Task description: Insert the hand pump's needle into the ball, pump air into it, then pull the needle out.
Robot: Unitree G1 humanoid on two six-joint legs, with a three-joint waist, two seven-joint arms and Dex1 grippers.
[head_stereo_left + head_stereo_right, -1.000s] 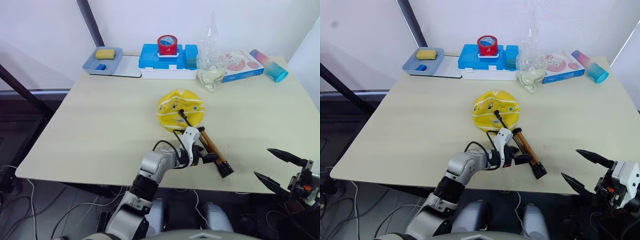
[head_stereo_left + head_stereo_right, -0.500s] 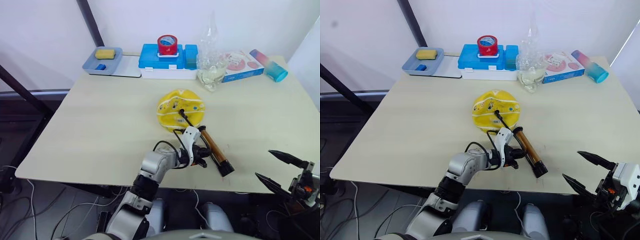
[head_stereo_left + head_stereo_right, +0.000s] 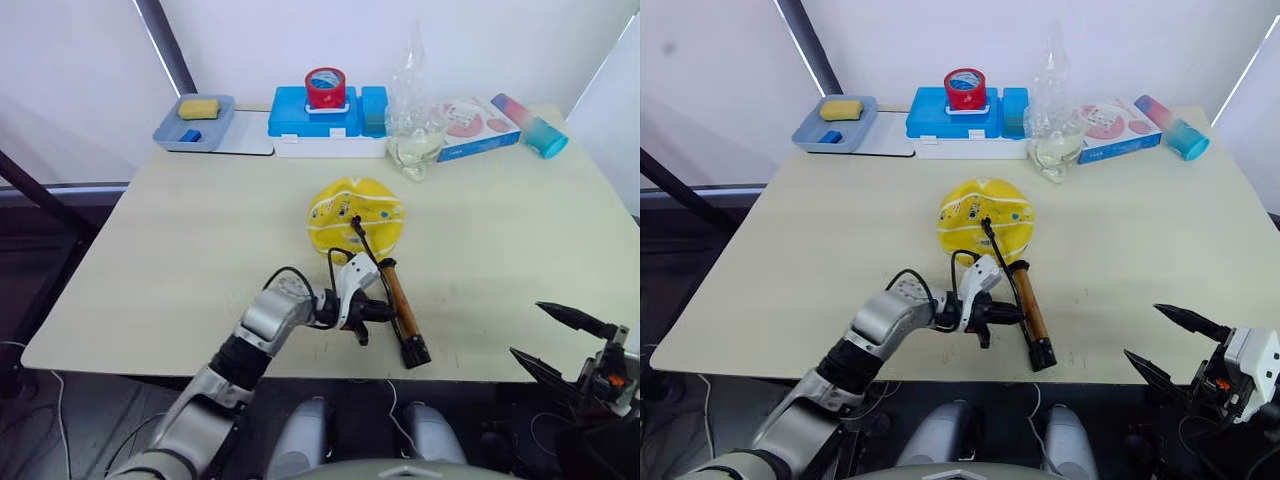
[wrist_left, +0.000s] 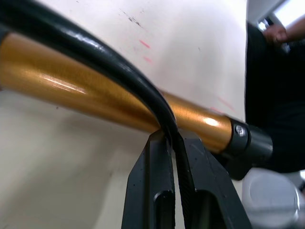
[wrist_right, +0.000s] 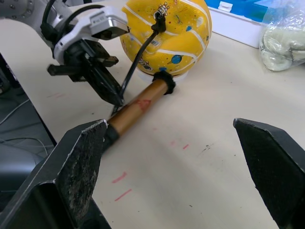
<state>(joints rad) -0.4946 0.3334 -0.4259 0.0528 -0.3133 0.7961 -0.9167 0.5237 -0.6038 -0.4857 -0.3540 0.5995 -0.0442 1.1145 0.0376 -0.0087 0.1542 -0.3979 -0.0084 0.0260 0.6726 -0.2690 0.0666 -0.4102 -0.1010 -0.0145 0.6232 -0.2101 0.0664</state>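
Your left gripper (image 4: 174, 143) has its two fingers pressed together on the thin black hose (image 5: 138, 59), just beside the gold tube of the hand pump (image 3: 1027, 309). I judge you hold the hose and not the tube because the hose leads the needle, so this grip lets you steer it. From that gripper, the hose rises away to the ball (image 3: 985, 219), and its black fitting with the needle (image 5: 157, 19) sits on top of the ball; how deep the pin goes I cannot tell. The ball lies just past the far cap of the pump, touching it or almost, so the hose stays slack. The T-handle end (image 3: 414, 354) points toward the ball, free for pumping. Your right gripper (image 3: 556, 338) hangs with its fingers spread wide, holding nothing, well apart from the pump and off the table edge, probably waiting to take the handle
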